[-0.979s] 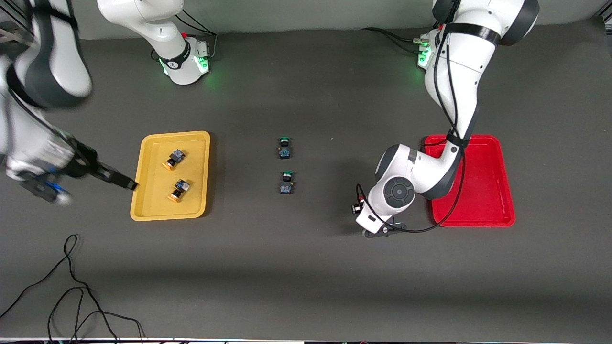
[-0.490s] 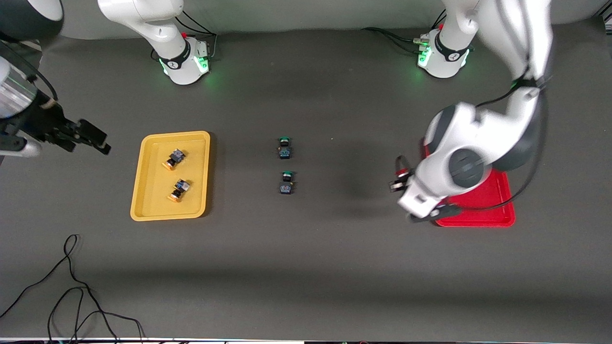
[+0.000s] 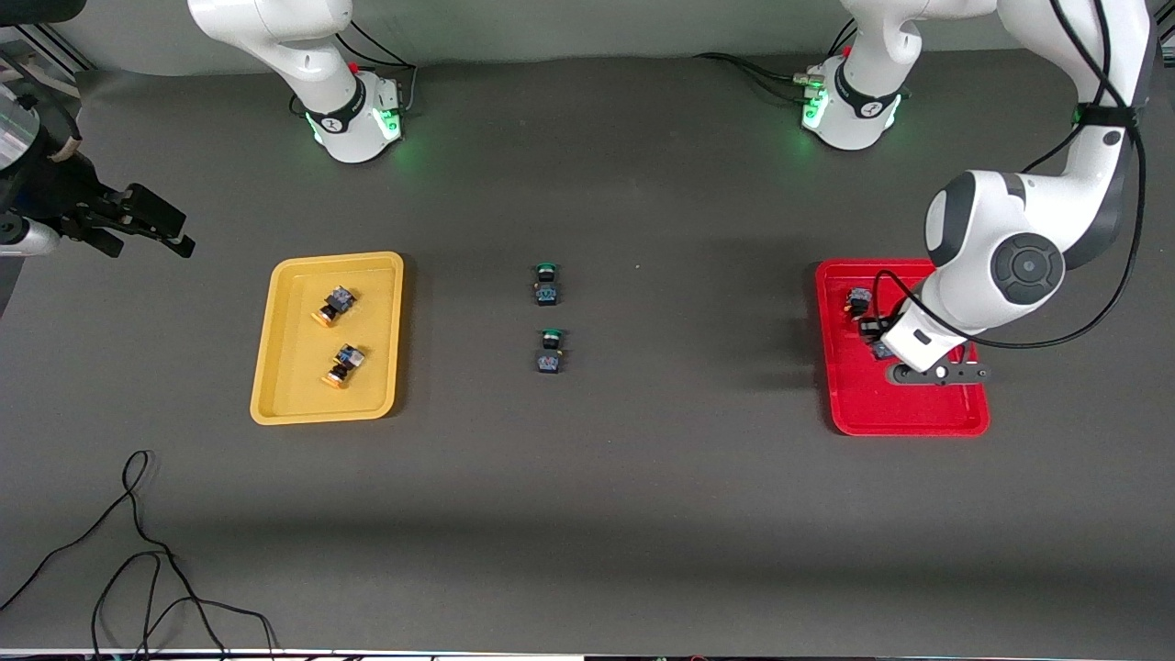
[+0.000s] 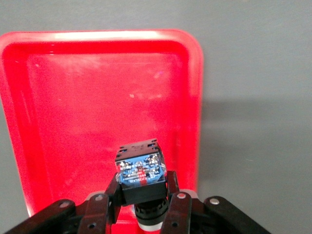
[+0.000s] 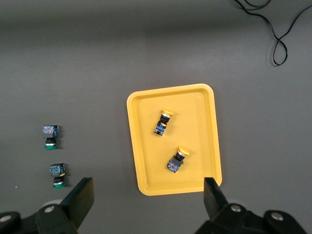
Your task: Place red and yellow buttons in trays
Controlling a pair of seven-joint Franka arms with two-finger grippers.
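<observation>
The left pincer (image 4: 141, 204) hangs over the red tray (image 3: 955, 418), clamped on a switch (image 4: 140, 171) beside another switch (image 3: 859, 300) lying there. Releasing comes next, probably the last placement. Both yellow-capped buttons (image 3: 334, 305) (image 3: 343, 364) lie in the yellow tray (image 3: 275, 367); the right pincer (image 5: 148, 197) waits, spread apart.

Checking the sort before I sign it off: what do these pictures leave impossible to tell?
- Cap colour of the dark button held in the left gripper: left wrist view, jaws cover it.
- Second button in the shallow red plastic tray: front view, the left arm's cable crosses part of it.
</observation>
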